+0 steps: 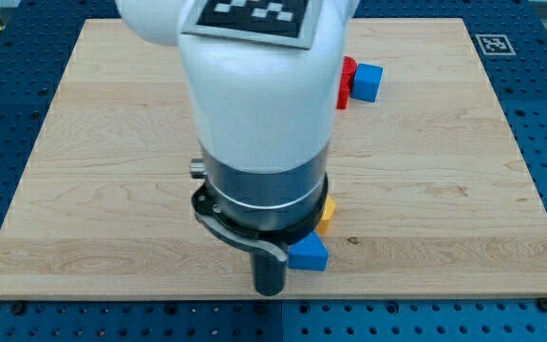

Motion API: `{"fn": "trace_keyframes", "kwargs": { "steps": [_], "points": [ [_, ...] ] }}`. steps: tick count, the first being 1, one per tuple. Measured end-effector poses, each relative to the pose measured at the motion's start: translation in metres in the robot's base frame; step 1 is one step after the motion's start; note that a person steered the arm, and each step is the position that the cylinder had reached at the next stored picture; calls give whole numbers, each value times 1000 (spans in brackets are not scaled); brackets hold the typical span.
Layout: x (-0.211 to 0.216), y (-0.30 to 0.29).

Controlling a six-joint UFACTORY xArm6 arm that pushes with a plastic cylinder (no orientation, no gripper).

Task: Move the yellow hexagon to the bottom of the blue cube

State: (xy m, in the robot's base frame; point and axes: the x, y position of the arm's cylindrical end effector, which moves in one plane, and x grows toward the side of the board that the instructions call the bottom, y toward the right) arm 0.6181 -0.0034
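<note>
The blue cube (367,83) sits near the view's top right of the wooden board (444,171), touching a red block (346,83) on its left. A yellow block (326,215), mostly hidden by the arm, shows as a sliver at the view's lower middle; its shape cannot be made out. Just below it lies a second blue block (309,254). The white and dark arm (259,123) covers the board's middle. My rod ends at my tip (270,291) near the board's bottom edge, just left of the lower blue block.
The arm's body hides much of the board's centre, so any blocks there cannot be seen. A black-and-white marker (493,43) sits at the board's top right corner. A blue perforated table surrounds the board.
</note>
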Motion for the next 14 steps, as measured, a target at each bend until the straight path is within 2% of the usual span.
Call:
{"fn": "trace_keyframes", "kwargs": {
  "steps": [2,5,10,12,14],
  "points": [
    [-1,44],
    [-14,23],
    [-45,38],
    [-73,50],
    [-98,85]
  ]
}}
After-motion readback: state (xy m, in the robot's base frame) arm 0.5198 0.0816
